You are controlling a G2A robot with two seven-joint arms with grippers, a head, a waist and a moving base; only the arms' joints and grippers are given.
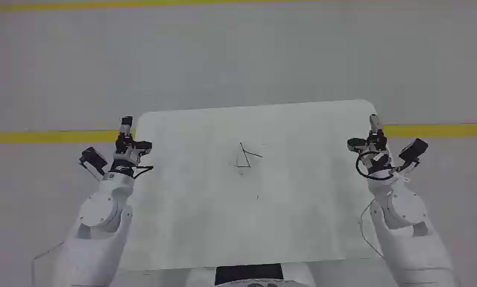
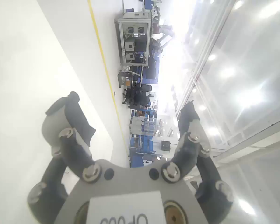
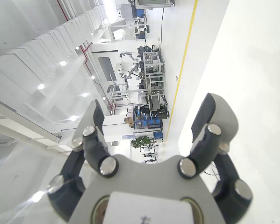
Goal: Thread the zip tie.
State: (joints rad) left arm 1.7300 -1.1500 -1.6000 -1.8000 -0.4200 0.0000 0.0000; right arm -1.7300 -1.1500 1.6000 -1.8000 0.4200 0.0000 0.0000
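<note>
A thin black zip tie [image 1: 245, 157] lies bent into a rough triangle near the middle of the white table [image 1: 298, 212]. My left gripper [image 1: 127, 123] is at the table's left edge, well away from the tie. Its own wrist view shows this left gripper [image 2: 130, 103] open with nothing between the fingers, pointing out across the room. My right gripper [image 1: 375, 121] is at the table's right edge, equally far from the tie. In its wrist view the right gripper [image 3: 154, 108] is open and holds nothing.
A small dark speck [image 1: 258, 198] lies on the table below the zip tie. Yellow floor lines [image 1: 45, 136] run behind and beside the table. The table's rounded corner [image 2: 37, 12] appears in the left wrist view.
</note>
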